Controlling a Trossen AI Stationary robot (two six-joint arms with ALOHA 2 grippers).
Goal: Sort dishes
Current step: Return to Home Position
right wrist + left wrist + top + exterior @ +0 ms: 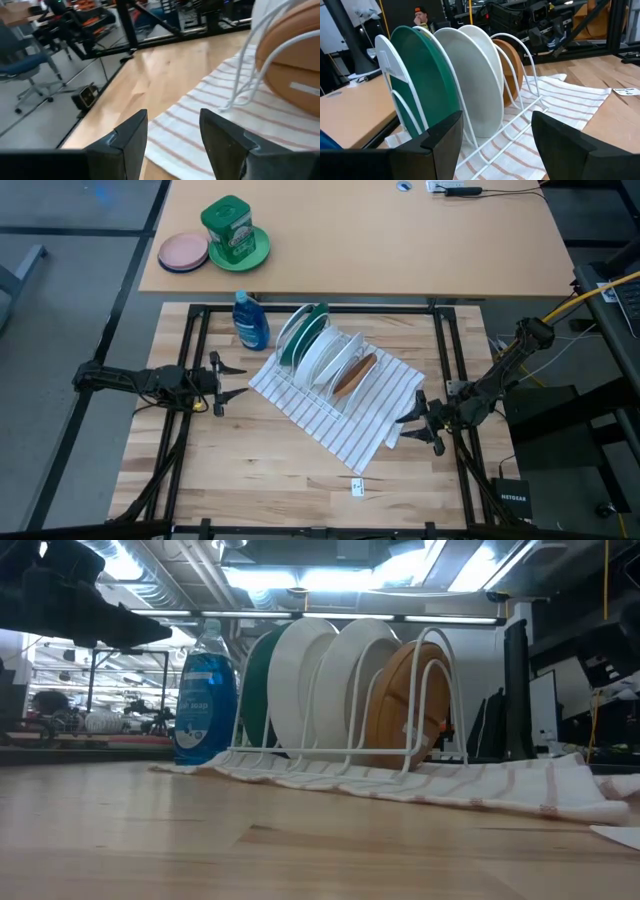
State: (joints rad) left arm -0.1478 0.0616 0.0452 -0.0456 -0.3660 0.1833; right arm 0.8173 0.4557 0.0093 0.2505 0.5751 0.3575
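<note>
Five plates stand on edge in a white wire rack (330, 360) on a striped towel (340, 405): a dark green plate (427, 80), three white plates (475, 75) (355, 685) and a tan-brown plate (405, 705) at the rack's near-right end. My left gripper (222, 383) is open and empty, left of the rack. My right gripper (408, 428) is open and empty over the towel's right corner; the right wrist view shows the brown plate (295, 60) ahead.
A blue soap bottle (250, 320) stands just behind the rack's left end. On the far table lie a small pink plate (183, 252) and a pale green plate with a green canister (235, 235). A small white tag (357, 487) lies near the front edge.
</note>
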